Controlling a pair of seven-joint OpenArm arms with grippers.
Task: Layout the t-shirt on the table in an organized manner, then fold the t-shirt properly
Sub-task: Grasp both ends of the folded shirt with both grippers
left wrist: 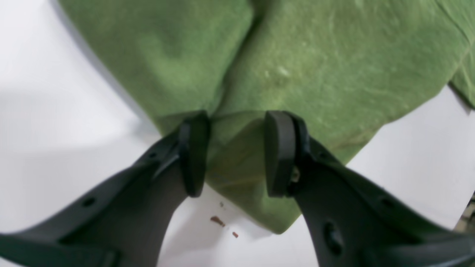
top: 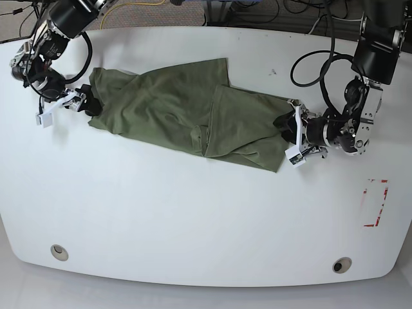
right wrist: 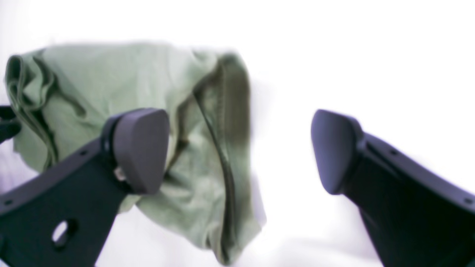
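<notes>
Jaws of the left gripper (left wrist: 235, 154) pinch a fold of the t-shirt (top: 187, 112) at its right end. The right gripper (right wrist: 241, 150) gapes wide and holds nothing, with the shirt's left end just beyond its jaws on the table (top: 193, 212).

The left gripper (left wrist: 235, 154), black with flat rubber-padded fingers (left wrist: 280, 152), lies low and nearly level, its arm reaching in from the base view's right side with the wrist bent inward. Its fingers stand partly closed, pinching a fold of olive-green cloth between them. The right gripper (right wrist: 241, 152), also black, is spread wide with nothing between its fingers (right wrist: 141, 148), its arm folded at the base view's upper left.
</notes>
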